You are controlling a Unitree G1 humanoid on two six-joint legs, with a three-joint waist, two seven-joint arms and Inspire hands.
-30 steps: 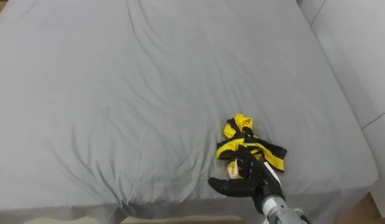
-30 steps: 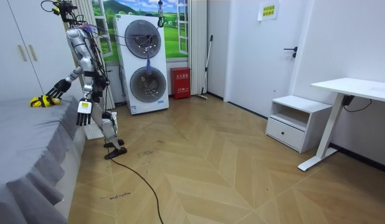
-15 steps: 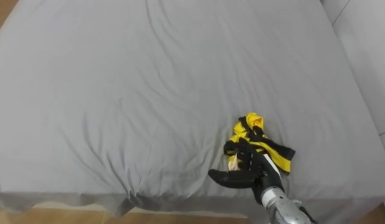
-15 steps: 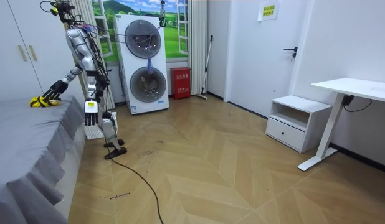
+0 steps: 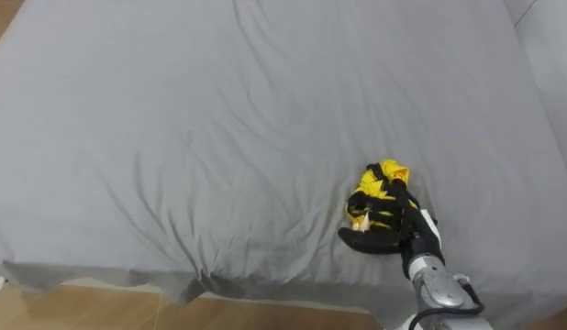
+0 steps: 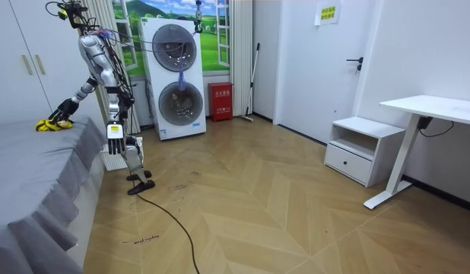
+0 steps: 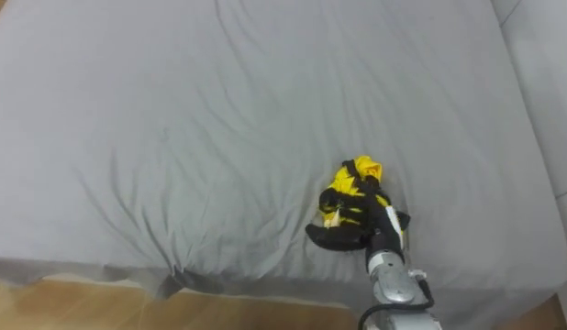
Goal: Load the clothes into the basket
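Note:
A bundle of yellow and black clothes (image 5: 379,194) lies on the grey bed (image 5: 219,119), near its front right edge. My right hand (image 5: 400,230) comes in from the lower right and rests on the near side of the bundle. Its fingers are open over the cloth, and the thumb lies along the sheet under it. The same bundle (image 7: 350,195) and hand (image 7: 375,225) show in the right eye view. In the room view I stand at the bed's side with my right arm stretched to the clothes (image 6: 49,125). My left hand (image 6: 113,135) hangs at my side, fingers straight.
The bed's front edge (image 5: 173,284) drops to the wood floor (image 5: 100,310). A white wall (image 5: 559,55) runs along its right side. Behind me stand stacked washing machines (image 6: 176,76). A white cabinet (image 6: 357,148) and a desk (image 6: 429,122) are across the open floor.
My right hand's fingers have moved over the clothes and drawn the loose black strap into a tighter bundle. The eye view has shifted. My left arm has swung in closer to my body.

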